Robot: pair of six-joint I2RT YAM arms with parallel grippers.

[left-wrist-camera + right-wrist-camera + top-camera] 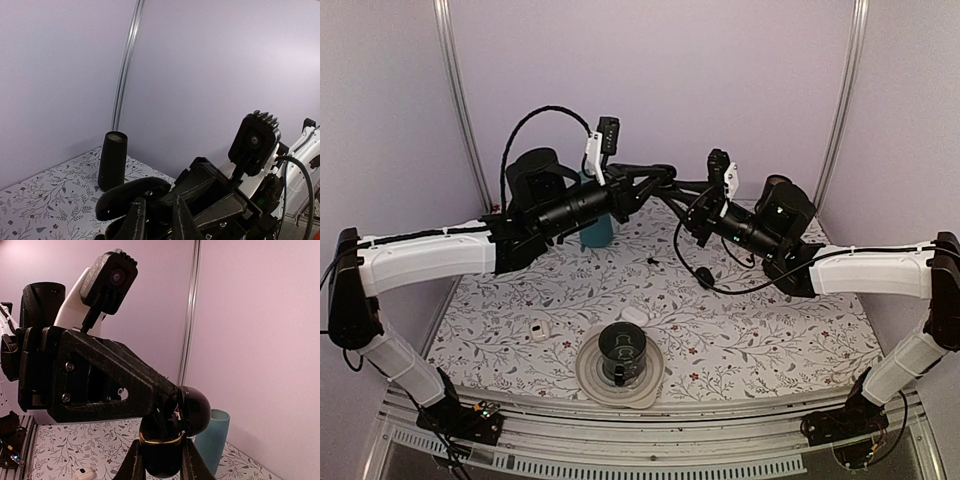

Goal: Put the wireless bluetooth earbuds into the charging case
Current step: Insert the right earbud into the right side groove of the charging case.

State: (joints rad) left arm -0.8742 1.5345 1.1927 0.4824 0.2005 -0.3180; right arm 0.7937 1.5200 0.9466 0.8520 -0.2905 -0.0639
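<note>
My right gripper [161, 467] is shut on the charging case [160, 450], a glossy black pod with a gold rim, held in the air over the back of the table. Its lid [196, 410] stands open to the right. My left gripper [169, 396] comes in from the left with its tips together, down in the case's open mouth. Whether an earbud sits between the tips is hidden. In the left wrist view the lid [132, 196] lies across the left gripper [158, 199]. From above, both grippers meet at the case [672, 186]. A tiny black piece [653, 260] lies on the table.
A teal cup [597, 228] stands behind the left arm. A dark cup on a round plate [592, 378] is at the front middle, with a white case [633, 315] and a small white piece [539, 331] nearby. A black cylinder [112, 160] stands at the back wall.
</note>
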